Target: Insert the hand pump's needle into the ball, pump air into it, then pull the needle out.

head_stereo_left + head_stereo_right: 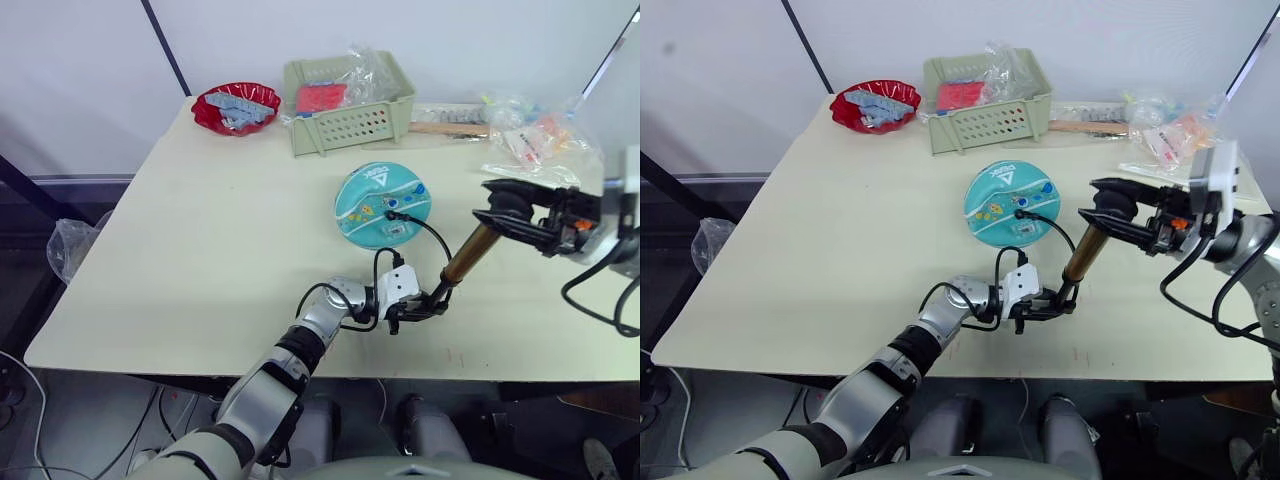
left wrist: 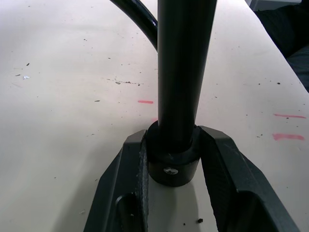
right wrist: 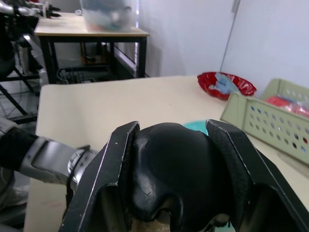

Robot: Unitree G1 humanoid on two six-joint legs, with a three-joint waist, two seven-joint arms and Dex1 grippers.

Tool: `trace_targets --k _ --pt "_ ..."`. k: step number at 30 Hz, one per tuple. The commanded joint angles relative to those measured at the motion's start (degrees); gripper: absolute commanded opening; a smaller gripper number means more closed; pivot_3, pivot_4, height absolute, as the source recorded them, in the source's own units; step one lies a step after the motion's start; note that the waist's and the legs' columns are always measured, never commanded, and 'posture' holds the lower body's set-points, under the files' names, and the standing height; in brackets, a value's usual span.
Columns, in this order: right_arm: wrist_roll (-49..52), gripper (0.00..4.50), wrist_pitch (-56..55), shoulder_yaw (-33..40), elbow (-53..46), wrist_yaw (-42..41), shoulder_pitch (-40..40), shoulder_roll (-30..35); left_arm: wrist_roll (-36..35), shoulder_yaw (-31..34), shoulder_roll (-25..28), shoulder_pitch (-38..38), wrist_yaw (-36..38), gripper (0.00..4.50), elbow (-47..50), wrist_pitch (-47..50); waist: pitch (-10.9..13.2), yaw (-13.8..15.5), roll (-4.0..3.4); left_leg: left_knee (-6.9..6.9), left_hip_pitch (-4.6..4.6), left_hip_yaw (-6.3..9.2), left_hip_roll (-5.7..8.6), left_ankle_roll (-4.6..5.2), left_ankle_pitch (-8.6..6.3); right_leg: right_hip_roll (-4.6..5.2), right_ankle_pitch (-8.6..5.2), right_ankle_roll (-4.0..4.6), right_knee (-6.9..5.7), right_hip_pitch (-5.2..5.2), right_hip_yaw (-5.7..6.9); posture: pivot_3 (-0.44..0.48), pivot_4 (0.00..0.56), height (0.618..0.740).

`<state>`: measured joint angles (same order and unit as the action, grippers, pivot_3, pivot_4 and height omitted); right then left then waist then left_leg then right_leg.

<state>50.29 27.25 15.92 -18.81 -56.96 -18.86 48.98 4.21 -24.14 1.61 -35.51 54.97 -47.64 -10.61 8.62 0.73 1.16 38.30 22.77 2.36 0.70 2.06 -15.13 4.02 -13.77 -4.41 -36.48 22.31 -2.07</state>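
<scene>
Across your pale table, needle seemingly seated in the teal printed ball, you're mid-pumping (withdrawal remaining): left gripper clamping the brass-gold hand pump base, right gripper gripping its handle.

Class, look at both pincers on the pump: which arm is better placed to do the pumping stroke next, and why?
Probably the right. The right pincer is shut on the T-handle at the raised end of the hand pump, while the left pincer clamps its base on the table. The hose already reaches the ball.

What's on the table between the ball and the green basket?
Nothing: in the left eye view, bare table separates the ball from the basket.
</scene>
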Motion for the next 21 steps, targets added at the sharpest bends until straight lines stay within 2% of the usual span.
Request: trace_targets --k 1,6,12,21 --pt "5.7 1.79 2.1 7.1 -1.7 0.5 -4.2 2.8 3.7 -1.7 2.1 2.9 -0.7 1.07 -4.9 2.9 0.0 0.0 0.00 0.00 0.02 0.00 0.01 0.00 0.00 0.02 0.00 0.00 0.01 0.01 0.00 0.000 0.150 0.740" --pt "7.3 1.79 4.8 8.2 -1.4 0.2 -7.3 5.6 3.7 -1.8 2.2 3.0 -0.6 1.07 -4.9 2.8 0.0 0.0 -0.01 0.00 0.10 0.00 -0.01 0.00 0.00 0.20 0.00 0.02 0.02 0.09 -0.04 0.000 0.150 0.740" --pt "7.4 1.79 6.4 7.3 -2.2 1.6 -9.7 4.1 3.8 -1.8 2.3 3.1 -0.4 1.07 -5.0 2.8 0.0 0.1 -0.06 0.00 0.33 -0.03 0.00 0.00 0.00 0.26 0.01 0.01 0.02 0.33 -0.07 0.000 0.150 0.740" --pt "-4.5 1.79 1.1 -0.7 -4.0 0.5 1.0 -0.4 3.8 -1.9 2.3 3.1 -0.6 1.07 -4.9 2.8 -0.1 0.0 0.04 -0.03 0.22 -0.01 0.00 0.00 0.00 0.23 0.01 0.01 0.04 0.23 -0.05 0.000 0.150 0.740"
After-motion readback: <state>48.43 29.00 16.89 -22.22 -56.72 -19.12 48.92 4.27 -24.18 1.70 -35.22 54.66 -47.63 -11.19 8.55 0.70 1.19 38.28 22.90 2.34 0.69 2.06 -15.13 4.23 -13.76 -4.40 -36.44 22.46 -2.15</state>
